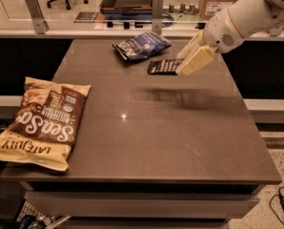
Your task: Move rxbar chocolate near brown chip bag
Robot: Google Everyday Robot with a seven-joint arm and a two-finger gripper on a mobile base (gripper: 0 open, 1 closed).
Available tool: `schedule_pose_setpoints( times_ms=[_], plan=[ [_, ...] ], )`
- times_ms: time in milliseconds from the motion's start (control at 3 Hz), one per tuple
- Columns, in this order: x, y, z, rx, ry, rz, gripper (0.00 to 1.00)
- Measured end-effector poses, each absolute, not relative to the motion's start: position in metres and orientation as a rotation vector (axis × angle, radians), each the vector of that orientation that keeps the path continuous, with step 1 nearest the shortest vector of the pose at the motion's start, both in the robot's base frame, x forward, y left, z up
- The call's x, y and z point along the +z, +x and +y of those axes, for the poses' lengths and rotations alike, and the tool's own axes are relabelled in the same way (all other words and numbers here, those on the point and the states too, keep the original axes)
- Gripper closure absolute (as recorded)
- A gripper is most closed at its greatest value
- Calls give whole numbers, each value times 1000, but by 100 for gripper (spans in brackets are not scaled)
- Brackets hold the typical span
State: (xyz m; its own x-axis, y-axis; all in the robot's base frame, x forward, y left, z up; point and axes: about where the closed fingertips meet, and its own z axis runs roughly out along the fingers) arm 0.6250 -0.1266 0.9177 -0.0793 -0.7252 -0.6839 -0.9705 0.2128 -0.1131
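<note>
Brown chip bag [44, 123] lies flat at the near-left corner of the tabletop [180, 142], its left edge overhanging. Farther back, right of centre, the gripper [181, 69] is clamped on the right end of the rxbar chocolate [162, 67]. The bar is well apart from the brown bag. Just beyond it lies a dark blue snack bag [142, 45].
</note>
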Motion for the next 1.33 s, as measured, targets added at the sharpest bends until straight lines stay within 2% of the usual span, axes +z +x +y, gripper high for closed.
schedule_pose_setpoints(
  times_ms=[1333],
  plan=[
    [894, 567, -69, 525, -1536, 1847, 100]
  ],
)
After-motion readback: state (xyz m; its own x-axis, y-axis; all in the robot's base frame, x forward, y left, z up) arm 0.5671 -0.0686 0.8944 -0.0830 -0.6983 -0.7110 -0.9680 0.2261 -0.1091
